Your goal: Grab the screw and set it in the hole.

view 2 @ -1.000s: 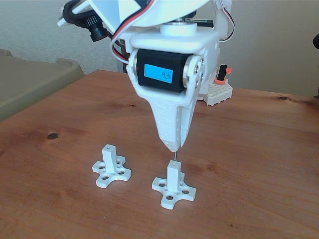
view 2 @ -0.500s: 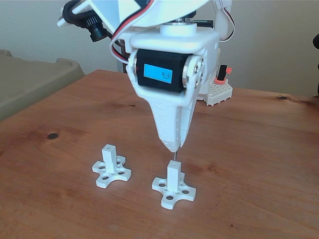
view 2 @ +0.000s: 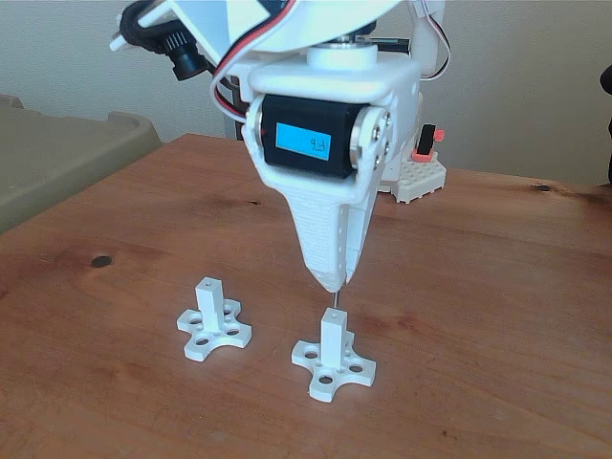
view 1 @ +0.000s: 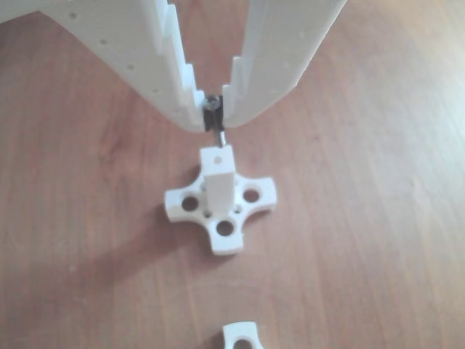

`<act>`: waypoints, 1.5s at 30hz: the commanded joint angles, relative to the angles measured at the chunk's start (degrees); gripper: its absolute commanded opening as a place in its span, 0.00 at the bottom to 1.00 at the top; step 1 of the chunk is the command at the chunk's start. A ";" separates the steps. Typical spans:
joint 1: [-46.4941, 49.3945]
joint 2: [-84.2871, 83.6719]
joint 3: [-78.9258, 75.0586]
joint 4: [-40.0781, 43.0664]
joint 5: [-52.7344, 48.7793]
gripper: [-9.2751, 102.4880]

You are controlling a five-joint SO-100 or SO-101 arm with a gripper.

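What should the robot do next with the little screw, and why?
Probably ease straight down a little. The end effector pinches the screw by its head, with the thin shaft hanging just above the white post. In the other view the tip looks close to the hole in the post's top face, though whether it has entered is unclear, so go slowly before letting go.

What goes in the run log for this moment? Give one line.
gripper: shut on screw | screw: upright above post | hole: tip near, seating unclear | second fixture: untouched
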 commanded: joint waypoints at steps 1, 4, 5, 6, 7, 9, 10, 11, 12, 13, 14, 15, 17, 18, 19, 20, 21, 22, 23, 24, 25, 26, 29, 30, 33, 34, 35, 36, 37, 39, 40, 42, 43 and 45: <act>-0.09 1.14 -0.88 -0.26 -0.09 0.04; -0.09 1.14 -0.79 -0.35 -0.09 0.04; -0.09 1.05 -0.79 -0.35 -0.09 0.04; -0.09 0.97 -0.79 -0.44 -0.09 0.04; -0.09 0.97 -0.70 -0.53 -0.09 0.04; -0.09 0.79 -0.62 -0.62 -0.09 0.04; -0.09 0.79 -0.62 -0.70 -0.09 0.04; -0.09 0.62 -0.62 -0.70 -0.09 0.04; -0.09 0.62 -0.62 -0.70 -0.09 0.04; -0.09 0.53 -0.62 -0.79 -0.09 0.04; -0.09 0.53 -0.53 -0.79 -0.09 0.04; -0.09 0.44 -0.53 -0.79 -0.09 0.04; -0.09 0.44 -0.44 -0.88 -0.18 0.04; -0.09 0.44 -0.44 -0.88 -0.18 0.04; -0.09 0.44 -0.44 -0.88 -0.18 0.04; -0.09 0.44 -0.44 -0.88 -0.18 0.04; -0.09 0.44 -0.44 -0.88 -0.18 0.04; -0.09 0.44 -0.44 -0.88 -0.18 0.04; -0.09 0.44 -0.44 -0.88 -0.18 0.04; -0.09 0.44 -0.44 -0.97 -0.18 0.04; -0.09 0.35 -0.44 -0.97 -0.18 0.04; -0.09 0.35 -0.44 -1.05 -0.26 0.04; -0.09 0.18 -0.44 -1.14 -0.26 0.04; -0.09 0.00 -0.44 -1.23 -0.26 0.04; -0.09 -0.09 -0.44 -1.32 -0.35 0.04; -0.09 -0.18 -0.44 -1.32 -0.35 0.04; -0.09 -0.18 -0.44 -1.32 -0.35 0.04; -0.09 -0.18 -0.35 -1.32 -0.35 0.04; -0.09 -0.18 -0.35 -1.23 -0.35 0.04; -0.09 -0.18 -0.35 -1.23 -0.44 0.04; 0.00 -0.18 -0.35 -1.23 -0.44 0.04; 0.00 -0.18 -0.35 -1.14 -0.44 0.04; 0.00 -0.18 -0.35 -1.05 -0.53 0.04; 0.00 -0.18 -0.26 -1.05 -0.53 0.04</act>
